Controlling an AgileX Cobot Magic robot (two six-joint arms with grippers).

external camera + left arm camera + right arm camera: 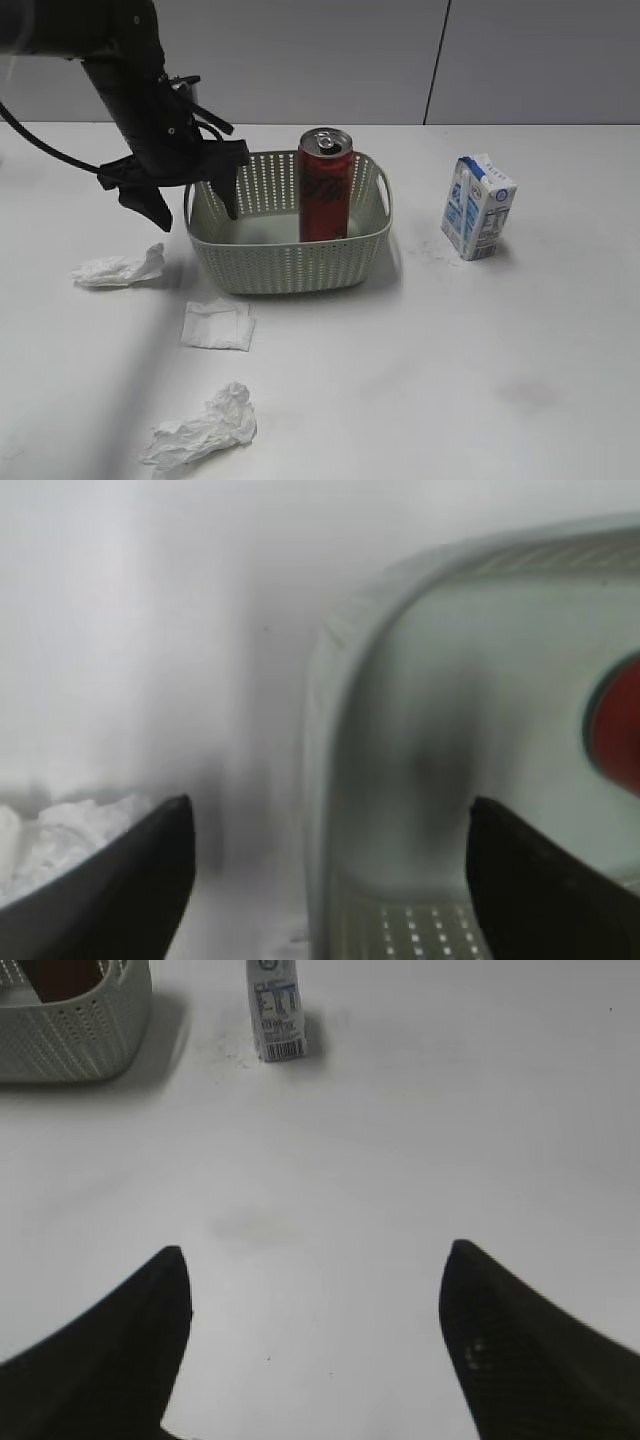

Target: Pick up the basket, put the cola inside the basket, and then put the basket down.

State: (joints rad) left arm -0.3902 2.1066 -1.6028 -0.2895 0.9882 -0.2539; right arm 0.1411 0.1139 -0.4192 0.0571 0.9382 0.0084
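The pale green basket [290,262] stands on the white table. The red cola can [325,195] stands upright inside it, toward the right side. My left gripper [196,215] is open and straddles the basket's left wall, one finger outside and one inside, without closing on it. In the left wrist view the gripper [328,802] has the basket's rim [322,680] between its fingers, and a red edge of the cola [615,730] shows at the right. My right gripper [315,1248] is open and empty over bare table; its view shows the basket [70,1020] far off at the top left.
A blue-white carton [478,207] stands to the right of the basket and also shows in the right wrist view [275,1005]. Crumpled tissues lie to the left [120,268], in front [218,325] and at the near edge [205,430].
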